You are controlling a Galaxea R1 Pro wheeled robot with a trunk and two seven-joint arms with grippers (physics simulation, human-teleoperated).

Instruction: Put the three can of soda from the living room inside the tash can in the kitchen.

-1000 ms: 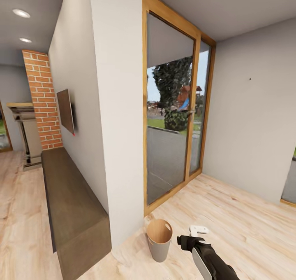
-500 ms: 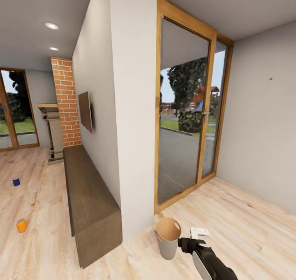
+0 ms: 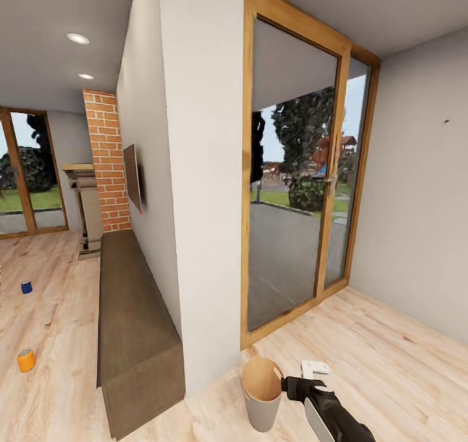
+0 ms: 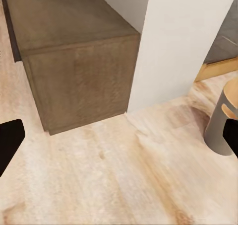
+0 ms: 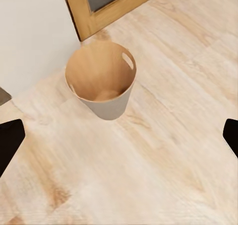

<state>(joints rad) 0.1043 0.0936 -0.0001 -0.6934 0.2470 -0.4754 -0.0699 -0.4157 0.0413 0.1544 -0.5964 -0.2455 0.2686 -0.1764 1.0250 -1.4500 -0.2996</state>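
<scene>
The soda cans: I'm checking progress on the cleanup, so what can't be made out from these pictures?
- Third can: the orange can and blue can lie on the floor in the head view; the white wall and the picture's left edge may hide another.
- Can labels: too small to read.
- Trash bin: its bottom looks bare in the right wrist view, though partly shaded.
- Right hand: partly cut off by the head view's bottom edge.

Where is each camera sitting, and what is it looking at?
Head view: up on the robot's head, looking forward and down past the wall end to the glass door, bench, orange can and blue can; the right arm shows.
Left wrist view: near the left gripper, facing the floor and bench; dark fingertips show.
Right wrist view: near the right gripper, looking down into the trash can.
Shared: all three see the trash can.
</scene>
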